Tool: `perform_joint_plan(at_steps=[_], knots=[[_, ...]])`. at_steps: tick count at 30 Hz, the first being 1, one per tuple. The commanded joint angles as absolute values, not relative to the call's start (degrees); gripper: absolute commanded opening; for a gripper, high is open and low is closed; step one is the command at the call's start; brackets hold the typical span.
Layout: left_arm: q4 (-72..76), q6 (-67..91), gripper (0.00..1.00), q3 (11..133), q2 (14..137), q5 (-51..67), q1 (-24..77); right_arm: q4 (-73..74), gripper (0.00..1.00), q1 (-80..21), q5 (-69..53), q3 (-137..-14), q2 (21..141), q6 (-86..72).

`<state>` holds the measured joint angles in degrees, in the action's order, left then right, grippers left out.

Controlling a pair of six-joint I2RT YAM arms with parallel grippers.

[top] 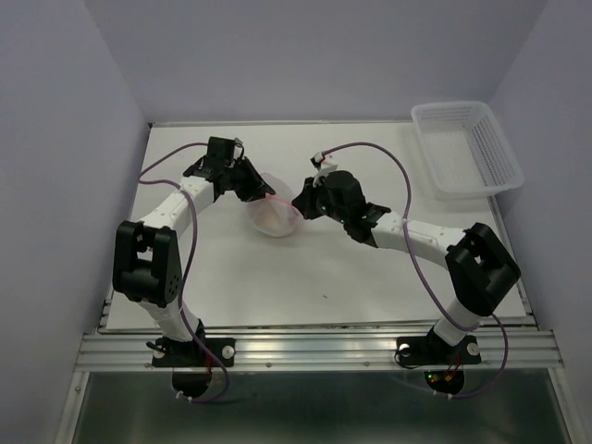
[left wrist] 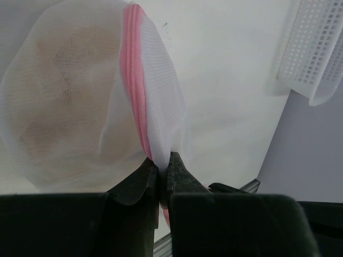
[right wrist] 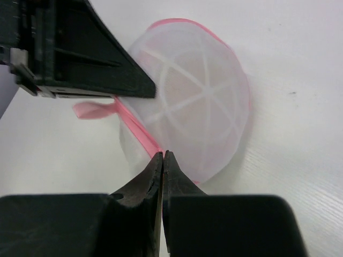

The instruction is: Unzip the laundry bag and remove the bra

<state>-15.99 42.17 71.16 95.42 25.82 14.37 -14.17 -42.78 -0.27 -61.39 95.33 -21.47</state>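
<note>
- Top external view is showing the laundry bag [top: 275, 216] lying near mid-table, with the bra [left wrist: 53, 107] sitting inside as a beige shape behind the mesh.
- Left gripper [left wrist: 161, 165] is clamping the mesh beside the pink zipper [left wrist: 133, 80] at the bag's 11 o'clock edge.
- Right gripper [right wrist: 162, 157] is pressing its jaws together on the zipper line at 2 o'clock. Whether it is pinching the pull, you cannot tell.
- You are working the unzip, so anchor with the left and draw the right along the rim's curve, not straight away.
- You are counting one bag, one bra, two grippers, and one basket [top: 467, 148] at 2 o'clock, well apart.
</note>
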Motion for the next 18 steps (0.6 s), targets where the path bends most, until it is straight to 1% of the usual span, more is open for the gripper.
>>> perform_joint_plan(at_steps=[1,10,18], knots=[[-14.59,40.61,0.00,70.93,94.04,23.82,10.20,-9.49,0.01,-38.50,6.86,-58.98,93.25,-20.39],[-12.75,40.96,0.00,70.05,94.83,27.33,7.82,-12.66,0.01,-36.12,5.27,-55.02,95.18,-17.84],[-11.16,37.10,0.00,70.31,94.39,32.34,7.21,-18.01,0.01,-31.03,2.99,-55.98,102.30,-20.39]])
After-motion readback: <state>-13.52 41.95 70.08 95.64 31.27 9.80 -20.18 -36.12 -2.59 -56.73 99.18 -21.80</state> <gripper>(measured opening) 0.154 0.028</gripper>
